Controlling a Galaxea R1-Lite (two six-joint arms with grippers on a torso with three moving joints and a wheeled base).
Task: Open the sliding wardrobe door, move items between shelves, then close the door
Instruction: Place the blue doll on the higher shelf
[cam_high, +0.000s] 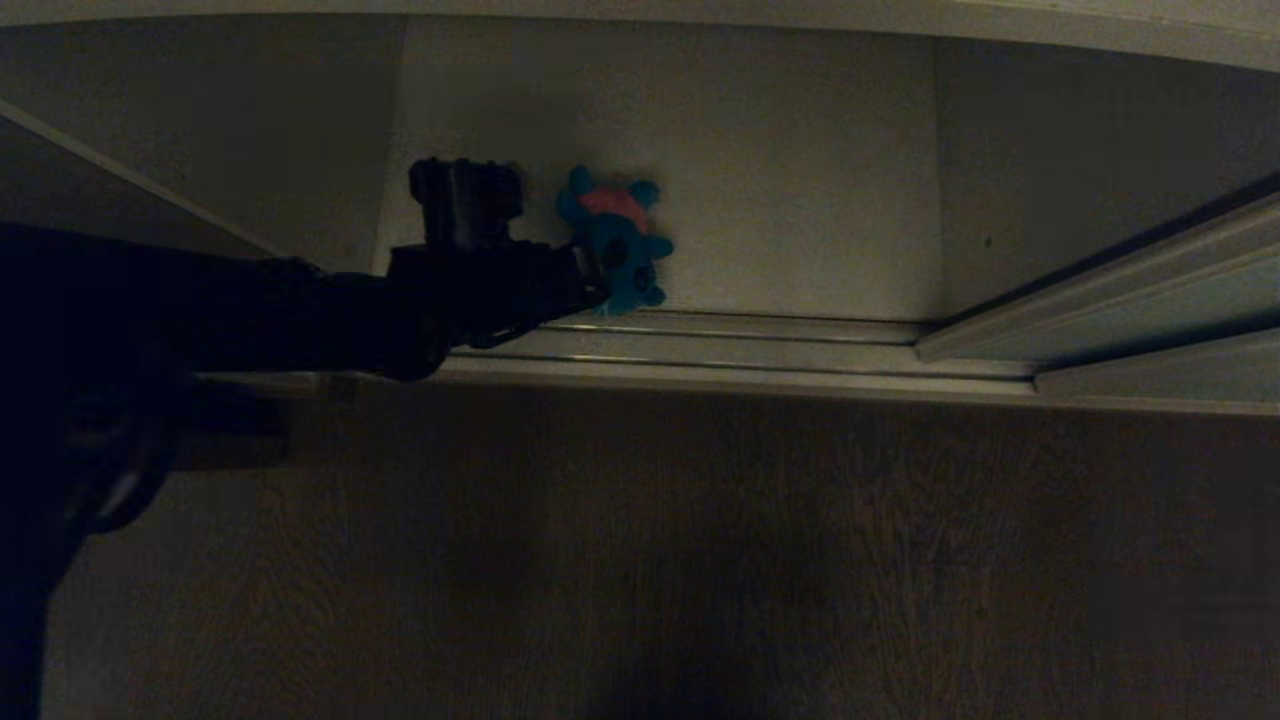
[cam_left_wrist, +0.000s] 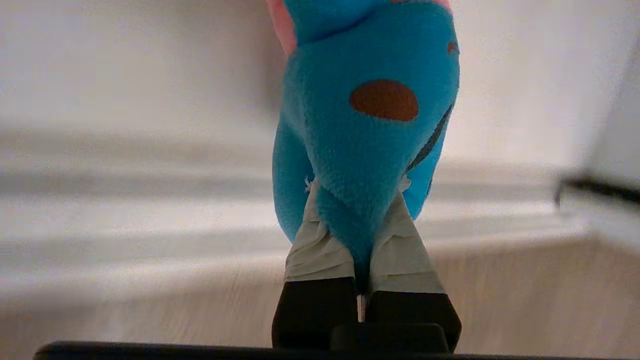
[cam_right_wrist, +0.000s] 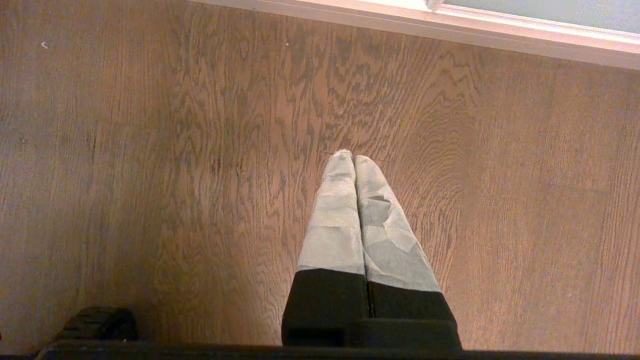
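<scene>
A blue plush toy (cam_high: 620, 245) with a pink top hangs just over the front edge of a white shelf (cam_high: 800, 200), beside the door tracks (cam_high: 740, 345). The left gripper (cam_high: 592, 275) is clenched on the toy's head, its taped fingers (cam_left_wrist: 315, 250) pinching the fabric. The sliding door (cam_high: 1130, 310) sits at right. The right gripper (cam_right_wrist: 354, 160), fingers pressed together and empty, hangs over the wooden floor (cam_right_wrist: 150, 175).

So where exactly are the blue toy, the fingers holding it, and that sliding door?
blue toy (cam_left_wrist: 360, 145): left wrist view, on its plush body below the brown spot.
left gripper (cam_left_wrist: 361, 250): left wrist view, between the taped fingers pinching the toy.
sliding wardrobe door (cam_high: 1150, 325): head view, on its pale bottom edge at right.
</scene>
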